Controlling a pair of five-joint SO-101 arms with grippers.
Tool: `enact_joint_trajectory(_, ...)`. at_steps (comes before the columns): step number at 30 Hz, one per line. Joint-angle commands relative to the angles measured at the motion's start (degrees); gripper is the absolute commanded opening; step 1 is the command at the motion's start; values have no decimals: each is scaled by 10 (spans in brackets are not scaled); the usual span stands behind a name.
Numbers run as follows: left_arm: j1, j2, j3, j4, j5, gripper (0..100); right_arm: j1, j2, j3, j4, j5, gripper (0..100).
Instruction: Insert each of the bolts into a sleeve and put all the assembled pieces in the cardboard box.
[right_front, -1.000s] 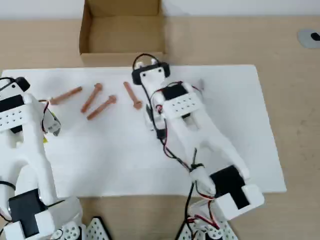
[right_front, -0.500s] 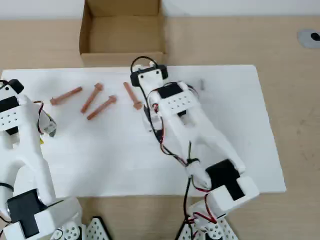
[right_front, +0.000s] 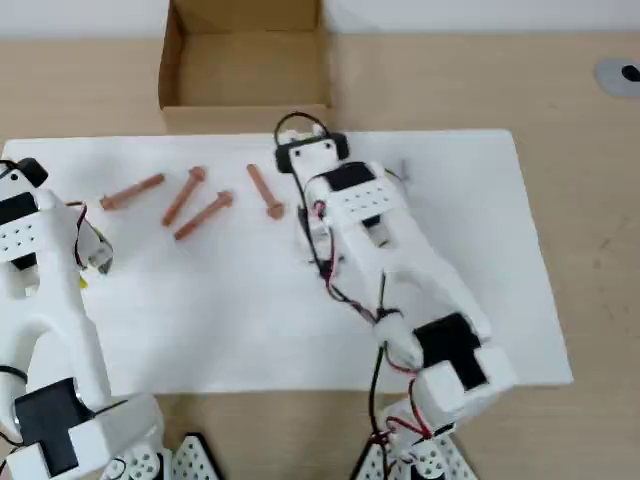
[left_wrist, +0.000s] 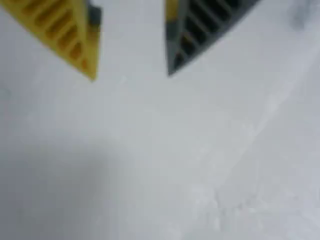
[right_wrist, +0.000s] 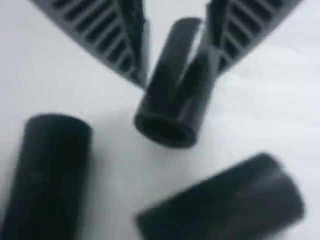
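Several brown bolts lie on the white sheet in the high view: one at the left, two in the middle and one just left of the right arm. In the right wrist view my right gripper is open around a black sleeve, whose open end faces the camera. Two more black sleeves lie on the sheet close by. My left gripper is open over bare sheet near the left edge, with nothing between its fingers.
The open cardboard box stands on the wooden table beyond the sheet's far edge, above the bolts. Bare sheet stretches between the two arms and to the right of the right arm. A grey disc sits at the table's far right.
The right arm has shifted a little to the right, away from the nearest bolt. The left arm has drawn slightly toward the sheet's left edge. The bolts have not moved.
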Motion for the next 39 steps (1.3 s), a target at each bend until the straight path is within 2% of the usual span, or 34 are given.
enact_joint_trajectory(1,-8,-2,-26,4,3,106,15,-2,-8,18,6,200)
enact_joint_trajectory(16,-8,-2,-27,4,3,106,13,14,-5,20,6,217)
enact_joint_trajectory(24,-7,-2,-24,-16,2,106,15,85,-14,3,8,27)
enact_joint_trajectory(32,-6,-7,-28,-35,1,106,15,84,-15,1,22,10)
enact_joint_trajectory(39,-7,-7,-42,-41,0,106,15,11,-15,1,22,10)
